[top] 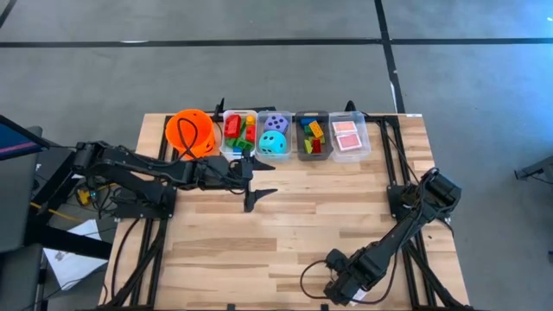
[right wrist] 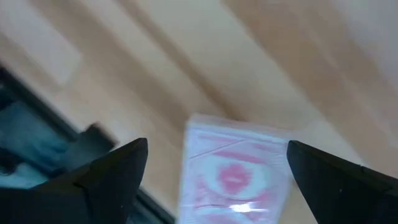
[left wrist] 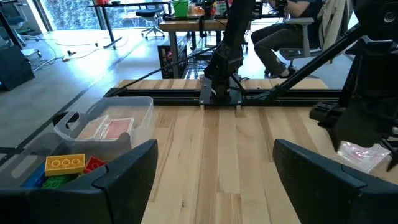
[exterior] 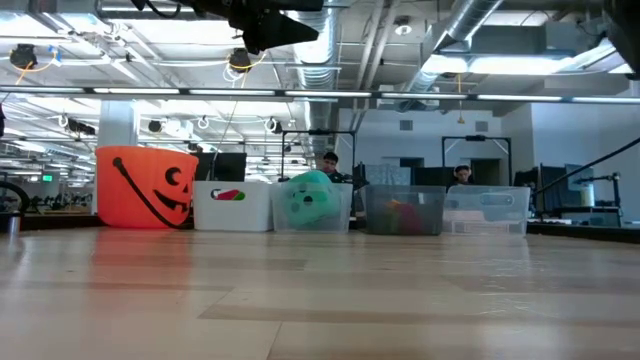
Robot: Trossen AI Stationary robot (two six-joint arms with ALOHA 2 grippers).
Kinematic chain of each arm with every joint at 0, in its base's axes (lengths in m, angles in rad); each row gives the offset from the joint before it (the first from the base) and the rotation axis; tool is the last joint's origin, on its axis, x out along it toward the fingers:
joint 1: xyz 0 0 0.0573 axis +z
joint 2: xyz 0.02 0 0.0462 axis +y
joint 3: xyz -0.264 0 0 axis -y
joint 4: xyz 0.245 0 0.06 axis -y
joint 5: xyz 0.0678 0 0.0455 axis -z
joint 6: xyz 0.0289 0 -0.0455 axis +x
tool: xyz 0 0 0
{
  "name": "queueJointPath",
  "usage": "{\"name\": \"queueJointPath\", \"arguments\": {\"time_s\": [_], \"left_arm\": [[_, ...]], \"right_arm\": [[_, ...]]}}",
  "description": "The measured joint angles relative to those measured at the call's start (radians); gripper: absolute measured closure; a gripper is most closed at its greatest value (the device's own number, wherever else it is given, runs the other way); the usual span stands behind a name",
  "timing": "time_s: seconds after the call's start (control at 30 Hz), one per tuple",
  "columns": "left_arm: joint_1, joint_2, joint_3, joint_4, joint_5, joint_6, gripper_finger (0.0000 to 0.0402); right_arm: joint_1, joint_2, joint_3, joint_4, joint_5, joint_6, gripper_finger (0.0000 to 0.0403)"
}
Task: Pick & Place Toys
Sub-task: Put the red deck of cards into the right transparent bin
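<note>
The left gripper (top: 251, 184) has its two dark fingers (left wrist: 118, 177) spread wide with nothing between them; it hangs above the wooden slat table (top: 285, 233), just in front of the row of bins, its arm reaching in from the table's left edge. The right gripper (right wrist: 211, 168) is likewise released, fingers well apart; it sits low at the table's near edge on the right, and between its fingertips, on the wood just beyond them, lies a red-and-white playing card in a clear wrapper (right wrist: 233, 177) — not gripped, as far as the wrist view shows.

Along the far edge stands the row of containers: a round orange plastic bucket with a black jack-o'-lantern face (top: 190, 132) at the left end; touching it, a white rectangular bin (top: 226, 147) holding red, green and yellow plastic building bricks (top: 238, 131); next a clear bin (top: 275, 154) with a purple dotted die (top: 276, 123) and a teal dotted die (top: 273, 143); then a dark-looking clear bin (top: 299, 138) with more small bricks of yellow, red, green and blue (top: 313, 136); last — at the right end — a clear rectangular bin (top: 366, 136) holding red-and-white playing cards (top: 347, 136).

In the low view, people sit at desks in the room behind the bins.
</note>
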Motion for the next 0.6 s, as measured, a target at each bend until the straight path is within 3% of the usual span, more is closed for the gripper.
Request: {"name": "queueJointPath", "arguments": {"time_s": [0.17, 0.6], "left_arm": [[0.000, 0.000, 0.000, -0.003, 0.000, 0.000, 0.0092], [0.000, 0.000, 0.000, -0.003, 0.000, 0.000, 0.0092]], "right_arm": [[-0.001, 0.000, 0.000, -0.075, -0.009, 0.035, 0.0023], [-0.007, 0.000, 0.000, -0.042, -0.030, 0.078, 0.0023]]}}
